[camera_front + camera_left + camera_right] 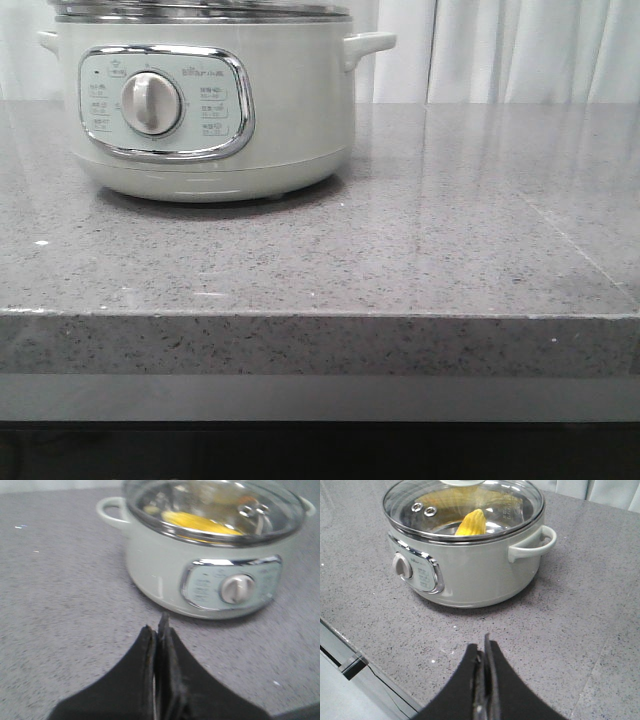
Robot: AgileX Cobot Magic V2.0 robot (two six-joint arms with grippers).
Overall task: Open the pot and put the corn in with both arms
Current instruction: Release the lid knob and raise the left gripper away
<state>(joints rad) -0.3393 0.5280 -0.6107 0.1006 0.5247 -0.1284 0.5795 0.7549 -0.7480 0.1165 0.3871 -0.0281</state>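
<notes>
Grey speckled counter, white curtain behind. Pot sits far left on the counter, glass lid seated on its rim. Corn already lies inside the pot, seen through the lid from both wrist views. Judgement: task looks essentially finished, corn in and pot covered again; what remains is likely only parking the arms. Left gripper and right gripper both hang near the counter's front, well apart from the pot, jaws pressed together, empty, touching nothing.
</notes>
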